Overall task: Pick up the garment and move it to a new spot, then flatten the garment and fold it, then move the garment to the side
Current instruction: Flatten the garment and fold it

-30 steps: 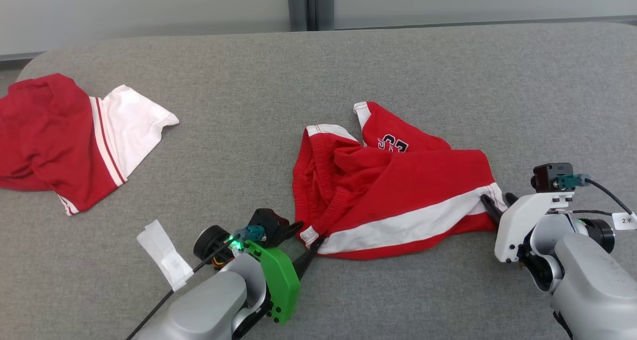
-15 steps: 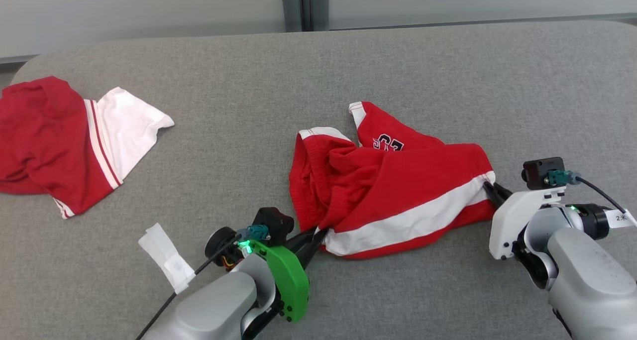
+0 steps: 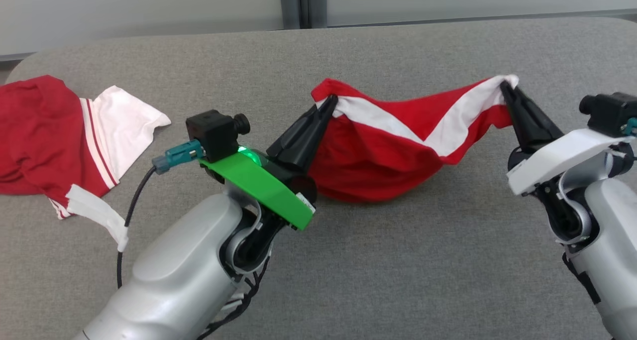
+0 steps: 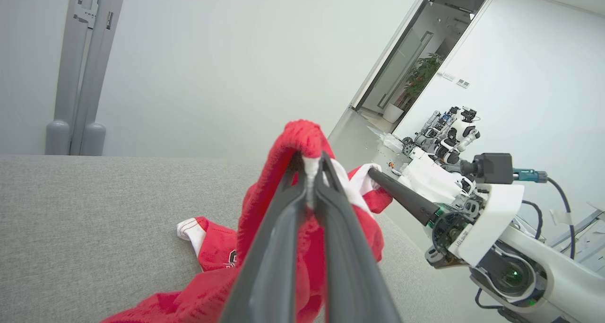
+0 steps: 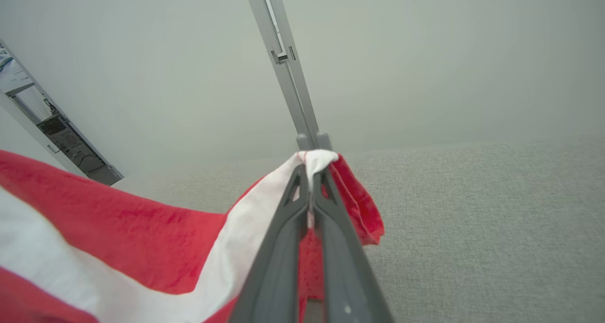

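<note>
Above grey fabric-covered table point(image 3: 398, 270): red-and-white knit garment point(image 3: 378, 166), slung between left gripper point(image 3: 332, 100), pinching one white-striped corner, and right gripper point(image 3: 504, 84), pinching the opposite corner; middle sags, lower folds resting on the table.
</note>
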`<state>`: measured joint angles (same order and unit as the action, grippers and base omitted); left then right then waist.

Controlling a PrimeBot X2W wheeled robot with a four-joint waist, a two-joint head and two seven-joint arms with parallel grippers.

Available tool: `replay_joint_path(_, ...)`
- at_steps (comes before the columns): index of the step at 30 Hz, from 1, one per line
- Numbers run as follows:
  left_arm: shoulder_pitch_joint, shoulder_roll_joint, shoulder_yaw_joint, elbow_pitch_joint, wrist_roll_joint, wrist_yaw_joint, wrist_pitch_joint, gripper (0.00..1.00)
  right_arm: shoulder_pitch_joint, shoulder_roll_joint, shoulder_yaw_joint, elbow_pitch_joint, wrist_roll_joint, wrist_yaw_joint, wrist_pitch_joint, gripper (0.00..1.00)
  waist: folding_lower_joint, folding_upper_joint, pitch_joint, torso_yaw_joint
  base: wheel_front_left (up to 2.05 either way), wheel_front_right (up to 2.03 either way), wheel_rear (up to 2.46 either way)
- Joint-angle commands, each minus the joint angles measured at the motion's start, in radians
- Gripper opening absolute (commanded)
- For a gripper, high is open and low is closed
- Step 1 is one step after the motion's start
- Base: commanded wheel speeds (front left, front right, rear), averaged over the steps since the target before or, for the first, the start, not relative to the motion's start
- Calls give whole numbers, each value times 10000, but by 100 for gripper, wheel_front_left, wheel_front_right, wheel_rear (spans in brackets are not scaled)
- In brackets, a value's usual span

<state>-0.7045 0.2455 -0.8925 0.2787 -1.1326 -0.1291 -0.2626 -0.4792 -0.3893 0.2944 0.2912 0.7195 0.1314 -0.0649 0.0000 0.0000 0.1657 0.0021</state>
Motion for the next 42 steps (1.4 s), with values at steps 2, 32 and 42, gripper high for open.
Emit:
replay_joint_path(2, -428, 162, 165, -161, -192, -19, -27, 0, -218, -89, -314, -494, 72, -14, 66, 0, 0, 0, 177, -193, 0, 0, 0)
replay_joint_path(32, -2732, -1638, 4536, 70, 3493, -20, -18, 0, -4880, 2457, -1714, 1770, -2384, -11, -2008, 0, 0, 0, 2703, -1233, 0, 0, 0)
replay_joint_path(42, -781, -1060, 2973, 464, 2900, -19, -18, 0, -3219, 1233, 102, 2355, -1029, -11, -1359, 0, 0, 0, 2251, -1120, 0, 0, 0)
